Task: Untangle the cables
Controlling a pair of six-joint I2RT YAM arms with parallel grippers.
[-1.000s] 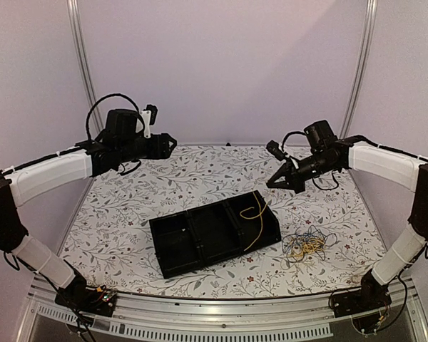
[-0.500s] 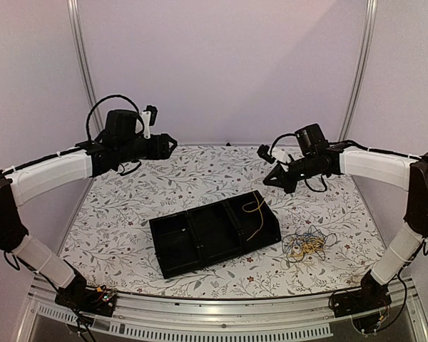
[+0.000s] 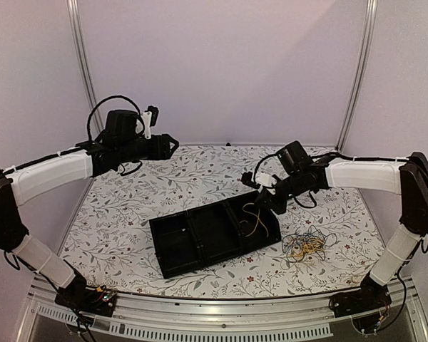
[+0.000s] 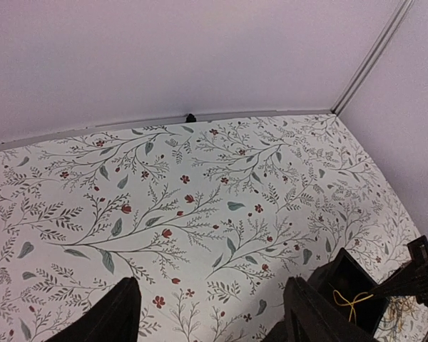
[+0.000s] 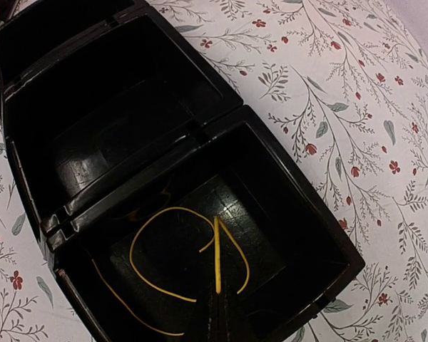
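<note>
A black three-compartment tray (image 3: 172, 251) lies mid-table. A yellow cable (image 3: 255, 218) lies looped in its right compartment. A tangle of yellow, blue and dark cables (image 3: 304, 246) sits on the table just right of the tray. My right gripper (image 3: 262, 202) is low over the right compartment. In the right wrist view its jaws (image 5: 217, 308) are shut on the end of the yellow cable (image 5: 217, 256), inside the tray (image 5: 299, 187). My left gripper (image 3: 168, 144) is held high at the back left, open and empty (image 4: 214, 320).
The table has a floral cloth, with metal frame posts (image 3: 354, 78) at the back corners and a rail along the near edge. The left wrist view shows the tray's corner (image 4: 342, 269) and the tangle (image 4: 406, 313) at its lower right.
My right gripper has moved left and down from the back right to the tray's right compartment. The yellow cable's loop has shifted slightly. The left arm has not moved.
</note>
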